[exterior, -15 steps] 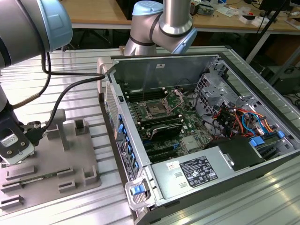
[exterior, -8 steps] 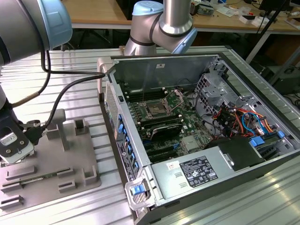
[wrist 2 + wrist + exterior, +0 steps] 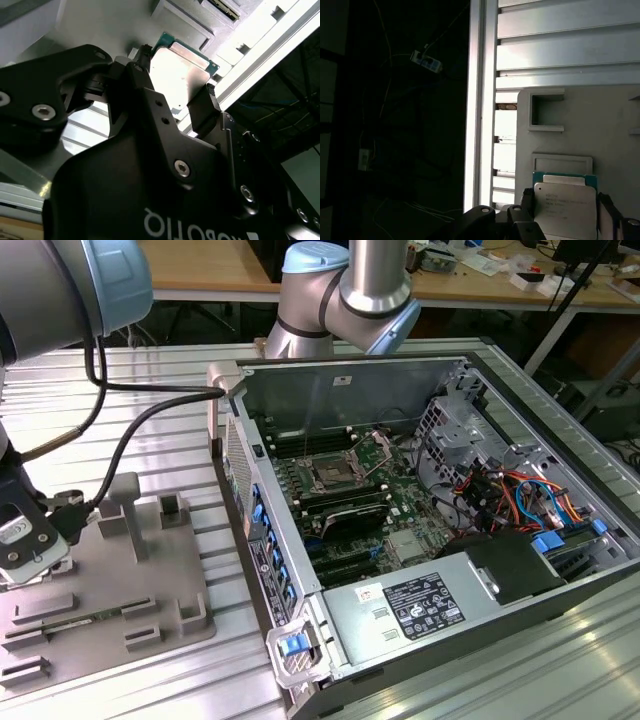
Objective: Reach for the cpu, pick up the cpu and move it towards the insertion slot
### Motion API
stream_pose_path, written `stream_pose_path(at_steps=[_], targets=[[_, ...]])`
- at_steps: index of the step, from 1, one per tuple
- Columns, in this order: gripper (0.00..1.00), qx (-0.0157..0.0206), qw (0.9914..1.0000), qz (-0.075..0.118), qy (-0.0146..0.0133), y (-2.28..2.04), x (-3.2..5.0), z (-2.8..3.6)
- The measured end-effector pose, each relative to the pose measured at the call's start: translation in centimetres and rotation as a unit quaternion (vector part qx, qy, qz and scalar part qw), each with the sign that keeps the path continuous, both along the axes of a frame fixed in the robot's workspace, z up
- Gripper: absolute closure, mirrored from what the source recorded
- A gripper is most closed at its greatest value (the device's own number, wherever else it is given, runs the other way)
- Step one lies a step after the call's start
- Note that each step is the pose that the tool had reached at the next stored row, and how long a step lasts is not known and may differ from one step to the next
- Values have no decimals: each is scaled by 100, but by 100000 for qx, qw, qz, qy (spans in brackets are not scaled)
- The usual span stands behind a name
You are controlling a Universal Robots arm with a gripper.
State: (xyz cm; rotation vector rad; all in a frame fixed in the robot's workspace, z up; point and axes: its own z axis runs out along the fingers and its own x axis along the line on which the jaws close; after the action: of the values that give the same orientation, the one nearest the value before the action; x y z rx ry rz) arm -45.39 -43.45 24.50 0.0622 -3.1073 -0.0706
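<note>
Second wrist view shows our gripper (image 3: 176,75) pinching the cpu (image 3: 182,67) at the fixture (image 3: 100,25); we judge the grasp done, the carry to the slot (image 3: 330,477), on the exterior view's right, not.

Case wall (image 3: 250,490) (upright) stands between grey fixture (image 3: 150,580) and insertion slot (image 3: 328,477).

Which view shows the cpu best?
The first wrist view: the cpu faces the camera, silvery face and green rim plain. In the second wrist view the gripper covers part of it and glare whitens it.
</note>
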Motion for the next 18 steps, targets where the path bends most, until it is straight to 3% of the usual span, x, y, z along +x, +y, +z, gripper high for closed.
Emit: stream_pose_path(at_steps=[6,18], targets=[[45,-3,100000,0,-4,0,0,75],[45,-1,100000,0,-6,0,0,84]])
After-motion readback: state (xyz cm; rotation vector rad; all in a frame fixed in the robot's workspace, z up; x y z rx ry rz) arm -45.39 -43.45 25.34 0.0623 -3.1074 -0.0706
